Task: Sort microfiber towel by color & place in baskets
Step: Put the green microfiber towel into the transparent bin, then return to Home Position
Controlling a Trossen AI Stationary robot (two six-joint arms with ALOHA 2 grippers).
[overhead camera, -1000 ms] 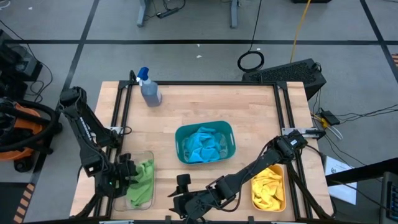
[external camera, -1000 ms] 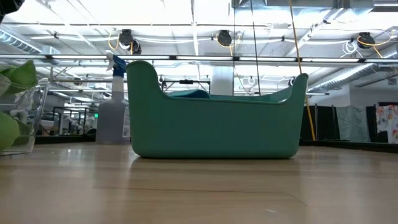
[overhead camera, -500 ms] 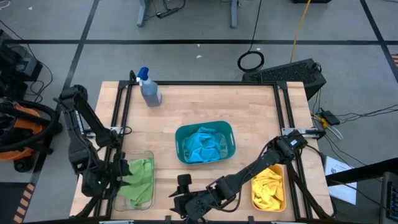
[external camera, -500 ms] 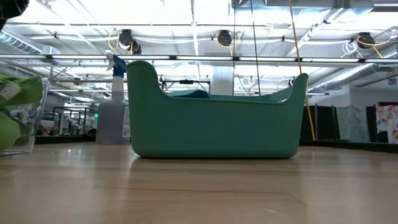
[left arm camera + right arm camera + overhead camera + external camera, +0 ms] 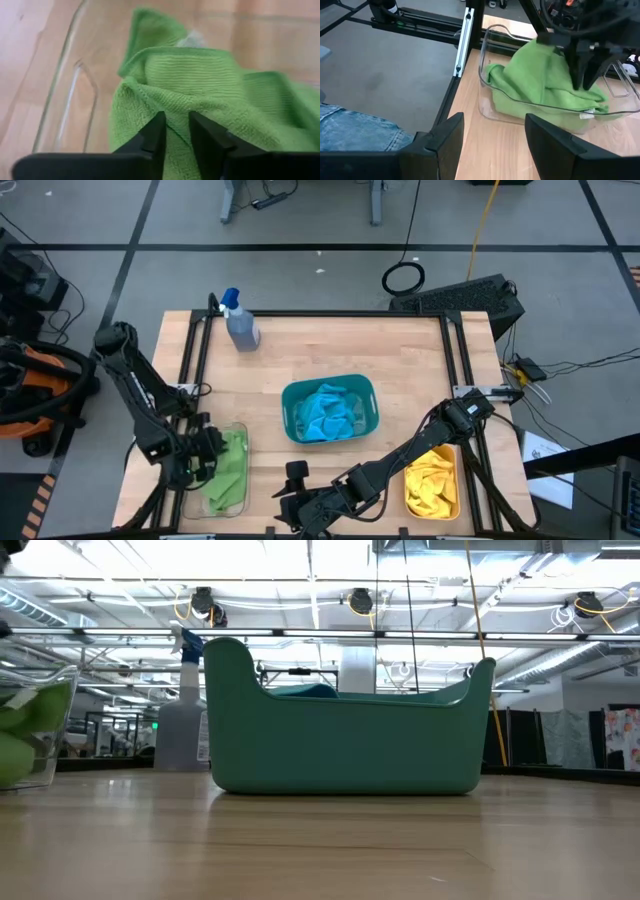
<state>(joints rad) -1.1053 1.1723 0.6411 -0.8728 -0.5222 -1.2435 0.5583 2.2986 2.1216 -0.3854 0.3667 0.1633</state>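
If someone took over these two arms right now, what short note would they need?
Left gripper: down in the clear see-through plastic tub, fingers nearly closed on a fold of the lime green microfiber towels.
Right gripper: open, empty, waiting well above the table's near edge.
Bright blue towels lie in the teal tub, yellow towels in the orange tub.
No loose towels show. Left: let go and withdraw.

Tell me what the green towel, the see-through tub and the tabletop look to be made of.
Green towel: soft microfiber-like cloth, matte; fine ribbed weave and stitched hem show. Clear tub: likely rigid plastic, glossy; see-through walls, rounded moulded corners, glints. Tabletop: looks like wood, pale planks with grain lines, smooth satin finish; could be laminate.
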